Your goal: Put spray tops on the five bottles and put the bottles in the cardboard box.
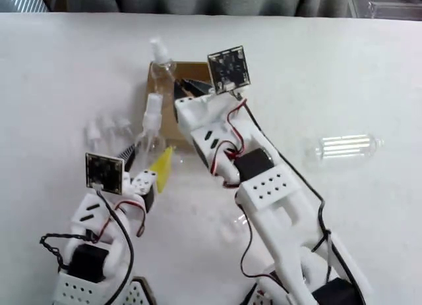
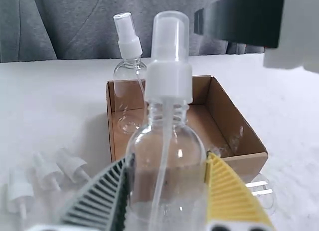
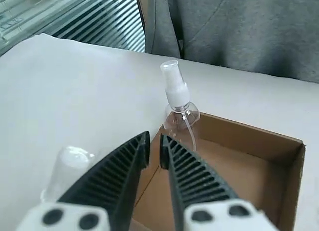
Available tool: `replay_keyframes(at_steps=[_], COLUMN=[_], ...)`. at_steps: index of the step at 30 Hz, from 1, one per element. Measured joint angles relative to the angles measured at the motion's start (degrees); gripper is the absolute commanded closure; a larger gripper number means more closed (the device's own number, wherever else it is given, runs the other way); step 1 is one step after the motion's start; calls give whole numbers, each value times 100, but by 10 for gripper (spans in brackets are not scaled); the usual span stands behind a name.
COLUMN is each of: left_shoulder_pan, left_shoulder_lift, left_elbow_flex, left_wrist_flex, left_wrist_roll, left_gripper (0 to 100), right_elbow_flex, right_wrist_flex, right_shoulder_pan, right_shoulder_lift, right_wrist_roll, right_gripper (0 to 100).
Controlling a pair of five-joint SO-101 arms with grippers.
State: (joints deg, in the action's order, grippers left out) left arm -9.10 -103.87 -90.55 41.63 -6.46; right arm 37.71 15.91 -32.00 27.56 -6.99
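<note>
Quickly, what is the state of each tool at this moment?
Left tool: closed on a bottle that has its spray top on.
Right tool: almost closed, holding nothing.

You have a white desk (image 1: 343,68) under everything. The open cardboard box (image 1: 191,71) sits on it toward the far side, near the middle. Three loose spray tops (image 1: 109,128) lie in a row on the desk, near the box on the left arm's side. Well apart on the right arm's side, a clear bottle (image 1: 346,147) lies on its side.
</note>
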Motion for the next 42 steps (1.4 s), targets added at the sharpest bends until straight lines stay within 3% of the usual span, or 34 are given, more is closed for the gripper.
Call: replay_keyframes(at_steps=[9,27,42], left_shoulder_pan=[0,9,9], left_shoulder_lift=[0,0,0], left_elbow_flex=[0,0,0], left_wrist_flex=[0,0,0], left_wrist_roll=[0,0,0], left_gripper=[979,979,979], right_elbow_flex=[26,26,35], right_wrist_flex=[-167,1231,378], right_shoulder_pan=[-334,-642,-835], right_shoulder_lift=[-35,897,967], right_wrist_roll=[0,0,0], right_gripper=[983,983,983])
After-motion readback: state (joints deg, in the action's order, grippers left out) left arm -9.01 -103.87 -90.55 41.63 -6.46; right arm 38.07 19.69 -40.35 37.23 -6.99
